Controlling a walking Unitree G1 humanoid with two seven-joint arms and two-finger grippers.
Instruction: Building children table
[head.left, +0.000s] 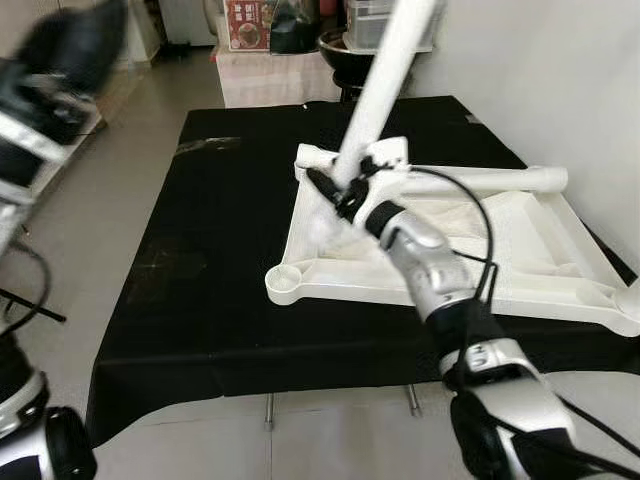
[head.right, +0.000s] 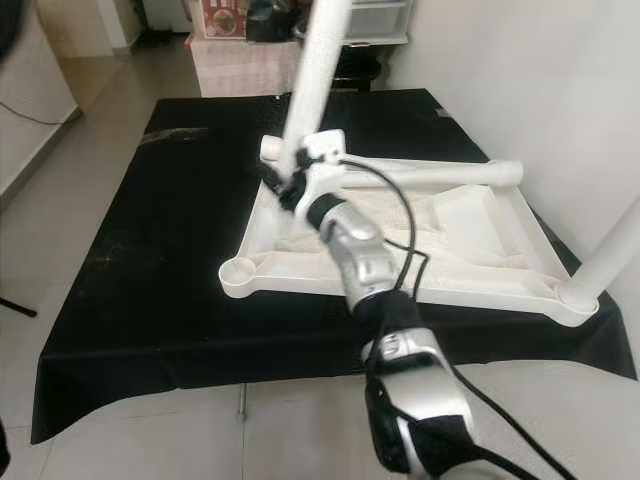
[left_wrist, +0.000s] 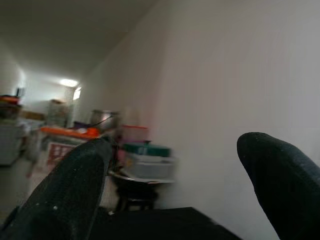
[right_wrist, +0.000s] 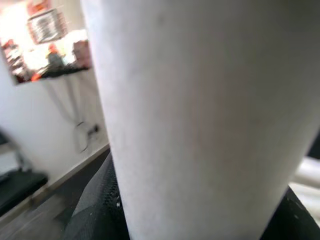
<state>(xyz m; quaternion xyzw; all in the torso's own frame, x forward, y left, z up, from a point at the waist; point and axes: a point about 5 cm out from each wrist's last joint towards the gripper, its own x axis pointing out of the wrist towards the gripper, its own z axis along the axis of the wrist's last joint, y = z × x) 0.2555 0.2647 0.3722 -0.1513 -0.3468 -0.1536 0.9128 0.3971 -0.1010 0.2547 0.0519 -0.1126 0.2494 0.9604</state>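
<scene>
My right gripper (head.left: 345, 190) clamps a white table leg (head.left: 385, 85) at the corner socket of the upturned tabletop (head.left: 520, 240) on the black cloth (head.left: 200, 270). Left gripper (left_wrist: 175, 195) hangs raised, jaws wide, empty. Next, I judge, the leg needs seating straight down.

Through the left wrist camera I see my left pincer (left_wrist: 175, 195) held up off the desk, its two black fingers (left_wrist: 70, 195) spread wide with open air between them. Beyond them a plain pale wall (left_wrist: 225, 75) runs back along a corridor. At the far end, blurred, a dark pot (left_wrist: 102, 119) and stacked plastic containers (left_wrist: 145, 160) sit on low furniture, with an orange-topped shelf (left_wrist: 67, 132) beside them. A strip of the black desk (left_wrist: 165, 222) shows under the fingers.
</scene>
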